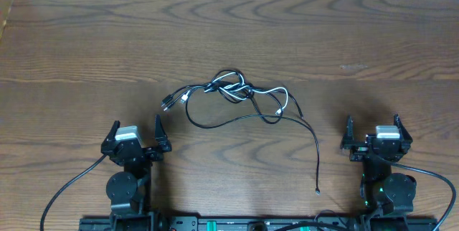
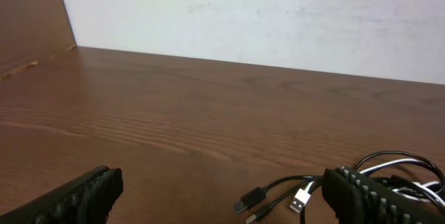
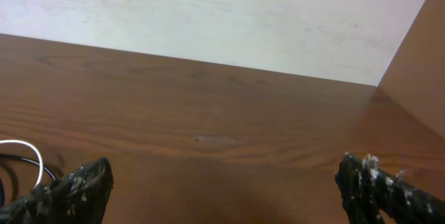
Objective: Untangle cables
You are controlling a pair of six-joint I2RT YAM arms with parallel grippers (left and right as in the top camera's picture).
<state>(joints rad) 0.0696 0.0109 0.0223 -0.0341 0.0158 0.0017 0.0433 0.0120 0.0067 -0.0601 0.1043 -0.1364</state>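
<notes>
A knot of thin black and white cables (image 1: pixel 233 91) lies at mid-table, plug ends (image 1: pixel 172 100) pointing left and one black strand (image 1: pixel 315 152) trailing toward the front. My left gripper (image 1: pixel 136 126) is open near the front left, with nothing between its fingers. In the left wrist view the plug ends (image 2: pixel 278 200) lie just ahead, beside the right finger (image 2: pixel 368 200). My right gripper (image 1: pixel 373 125) is open at the front right, apart from the cables. A white loop (image 3: pixel 28 158) shows at the left edge of the right wrist view.
The wooden table (image 1: pixel 86 44) runs back to a white wall (image 2: pixel 278 15). Thick black arm cables (image 1: pixel 64 188) run from both grippers outward to the front corners. A wooden side panel (image 3: pixel 417 78) rises at the right.
</notes>
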